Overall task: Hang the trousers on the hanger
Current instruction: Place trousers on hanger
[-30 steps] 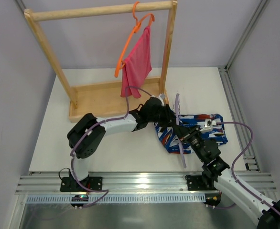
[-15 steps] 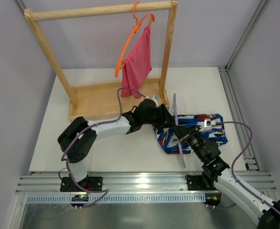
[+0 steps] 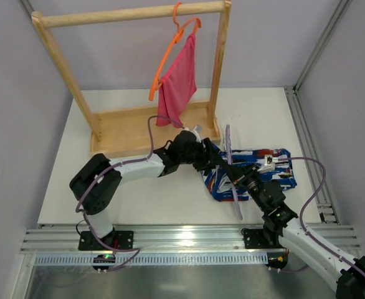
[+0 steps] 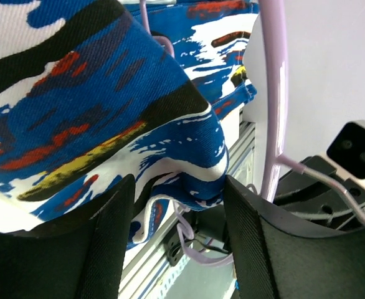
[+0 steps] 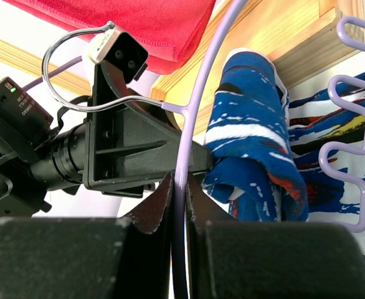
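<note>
We log the trousers [image 3: 218, 182] lying rumpled on the right side of the white worktop [image 3: 139, 202], just in front of the wooden rack [image 3: 126, 15]. The left gripper [image 4: 177, 187] is opening around a raised fold at the garment's left edge, with printed fabric bunched between both fingers. The right gripper [image 5: 179, 187] is clamped tight on the smooth arm of the lilac hanger [image 4: 273, 93], which stands on edge across the trousers. In the right wrist view the raised fold sits between that smooth arm and the ridged arm, and the metal hook curls toward the left wrist. On the rack, an orange hanger [image 3: 170, 53] carries a pink cloth [image 3: 179, 84].
</note>
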Motion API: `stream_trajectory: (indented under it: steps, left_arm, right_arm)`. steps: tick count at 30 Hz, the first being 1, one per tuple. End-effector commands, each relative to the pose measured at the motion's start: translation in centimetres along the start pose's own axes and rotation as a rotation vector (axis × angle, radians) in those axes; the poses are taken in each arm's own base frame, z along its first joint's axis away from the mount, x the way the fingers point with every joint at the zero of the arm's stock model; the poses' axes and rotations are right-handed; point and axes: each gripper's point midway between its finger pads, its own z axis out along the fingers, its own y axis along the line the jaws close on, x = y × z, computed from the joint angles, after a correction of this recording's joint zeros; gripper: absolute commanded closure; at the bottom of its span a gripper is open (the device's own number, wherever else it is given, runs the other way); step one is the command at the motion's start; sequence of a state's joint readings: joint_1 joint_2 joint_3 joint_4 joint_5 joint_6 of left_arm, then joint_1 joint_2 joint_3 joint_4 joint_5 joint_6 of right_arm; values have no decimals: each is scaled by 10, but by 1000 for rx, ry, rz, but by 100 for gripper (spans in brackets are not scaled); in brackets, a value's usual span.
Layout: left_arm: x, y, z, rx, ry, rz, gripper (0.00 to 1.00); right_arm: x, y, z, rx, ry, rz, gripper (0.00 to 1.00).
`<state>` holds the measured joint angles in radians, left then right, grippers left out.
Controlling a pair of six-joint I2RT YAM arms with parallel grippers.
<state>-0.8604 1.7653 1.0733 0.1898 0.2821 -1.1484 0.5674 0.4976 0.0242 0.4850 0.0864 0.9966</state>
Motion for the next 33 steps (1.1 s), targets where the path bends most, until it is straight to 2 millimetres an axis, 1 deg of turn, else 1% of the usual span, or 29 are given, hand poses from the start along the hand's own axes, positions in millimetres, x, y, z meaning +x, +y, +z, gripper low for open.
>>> stream_trajectory:
  steps: [1, 6, 11, 15, 16, 17, 21, 24, 27, 28, 30, 31, 32, 33]
  left_arm:
    - [-8, -26, -19, 104, -22, 92, 41]
    - [-11, -44, -30, 162, -26, 170, 38]
    - [-12, -49, -32, 178, -34, 201, 35]
    - [-13, -49, -34, 178, -44, 209, 35]
    - [-13, -48, -35, 170, -43, 210, 35]
    - [-14, -47, -35, 163, -47, 209, 35]
    - [-15, -47, -39, 157, -55, 233, 45]
    - [-15, -54, -41, 178, -51, 259, 44]
    - [-16, -67, -39, 222, -49, 292, 42]
    - [-12, -72, -39, 236, -43, 307, 41]
    - [-10, -76, -34, 237, -38, 327, 41]
    - [-11, -85, -33, 248, -47, 348, 40]
    - [-10, -86, -31, 245, -44, 351, 40]
    - [-8, -82, -26, 228, -33, 350, 40]
  right_arm:
    - [35, -71, -21, 108, 39, -41, 96]
    - [37, -73, -22, 118, 50, -44, 96]
    - [38, -75, -22, 124, 55, -51, 96]
    - [39, -81, -24, 152, 56, -56, 96]
    - [37, -79, -23, 148, 50, -55, 96]
    - [37, -81, -23, 154, 49, -56, 96]
    - [36, -80, -23, 156, 43, -55, 96]
    - [34, -78, -23, 145, 38, -57, 96]
    - [34, -76, -23, 140, 38, -56, 96]
    - [34, -76, -23, 138, 38, -53, 96]
    - [35, -77, -23, 142, 41, -53, 96]
    - [35, -77, -23, 142, 42, -50, 96]
    - [36, -77, -23, 143, 45, -50, 96]
    - [36, -77, -23, 144, 43, -48, 96]
